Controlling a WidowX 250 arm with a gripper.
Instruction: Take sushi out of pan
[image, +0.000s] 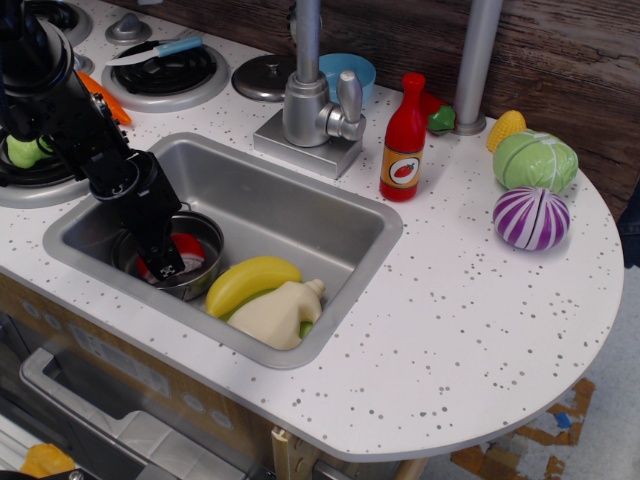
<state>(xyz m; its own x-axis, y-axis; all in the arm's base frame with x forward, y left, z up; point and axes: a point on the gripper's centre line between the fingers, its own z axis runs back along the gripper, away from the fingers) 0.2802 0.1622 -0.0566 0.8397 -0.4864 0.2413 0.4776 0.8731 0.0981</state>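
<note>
The white speckled counter surface (470, 300) carries a large rectangular steel sink basin (290, 215) at its left part. The black robot arm (75, 120) reaches down from the upper left into the left end of this basin. Behind the basin stands the grey metal faucet (310, 95), and to its right a red toy bottle (403, 140). A green cabbage (535, 160) and a purple cut cabbage (531, 218) lie near the right edge, well apart from the sink.

Inside the basin, at the front, a yellow banana (250, 280) lies touching a cream toy bottle (280, 315). Left of them sits the small round shiny silver pan (200, 270). The black gripper (165, 262) is lowered into this pan. The small sushi piece with red top over a white base (188, 250) is inside the pan, just beside the gripper tip and partly hidden by it. Whether the gripper is apart or clamped on the sushi cannot be told.
</note>
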